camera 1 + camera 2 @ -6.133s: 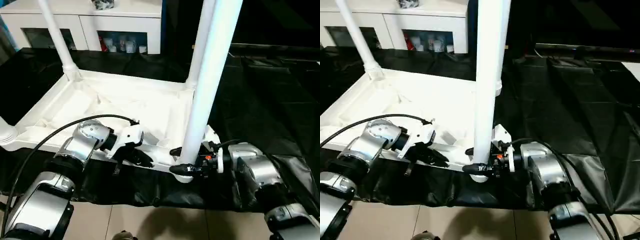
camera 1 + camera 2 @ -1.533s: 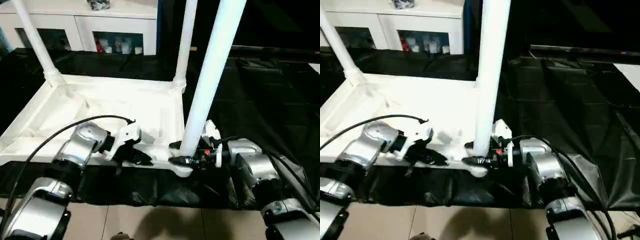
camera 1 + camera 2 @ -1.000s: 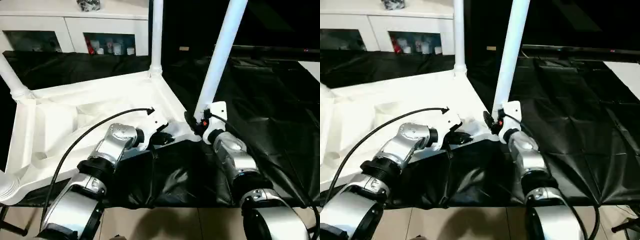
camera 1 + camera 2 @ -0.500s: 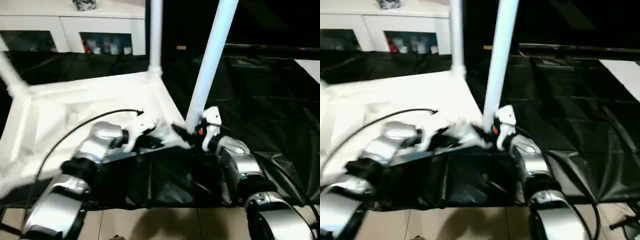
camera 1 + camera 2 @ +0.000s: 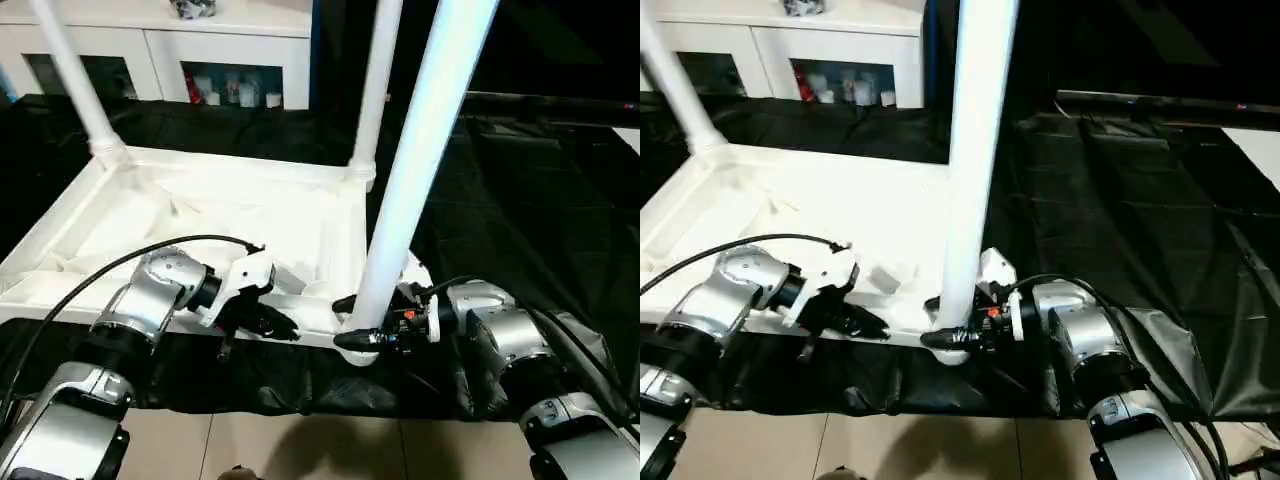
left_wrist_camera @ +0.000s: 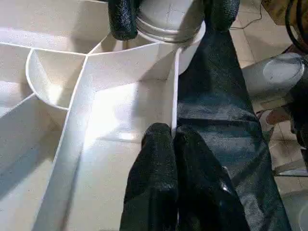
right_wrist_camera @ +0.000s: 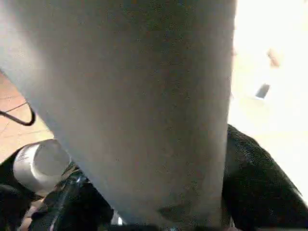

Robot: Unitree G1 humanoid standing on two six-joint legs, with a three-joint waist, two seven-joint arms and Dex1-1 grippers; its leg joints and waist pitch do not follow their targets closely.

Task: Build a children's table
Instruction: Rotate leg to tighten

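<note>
the right tool (image 5: 350,320) is clamped around the base of the near leg (image 5: 415,170), one black finger on each side of the tube just above the corner socket (image 5: 362,352). in the right wrist view the leg (image 7: 139,96) rises close before the camera, with a black finger (image 7: 255,178) against its side. this leg stands upright in the socket at the tabletop's near right corner and runs up out of the top of the head views.

the left tool (image 5: 268,322) is closed on the near rim (image 5: 300,325) of the tabletop (image 5: 220,215), a little to the left of that corner. in the left wrist view its two fingers (image 6: 156,163) pinch the thin upright wall of the rim, one on the inside and one on the outside over the black sheet (image 6: 211,96). that view also has the right tool's fingertips (image 6: 122,19) on either side of the leg base.

the tabletop lies upside down, ribbed underside up, on a desk covered with black sheet (image 5: 520,190). two more legs stand in its far corners: the far left leg (image 5: 75,85), leaning slightly, and the far right leg (image 5: 375,85). a black cable (image 5: 110,270) arcs over the left forearm. behind the desk stands a white cabinet (image 5: 160,50) with small items behind its glass doors.
</note>
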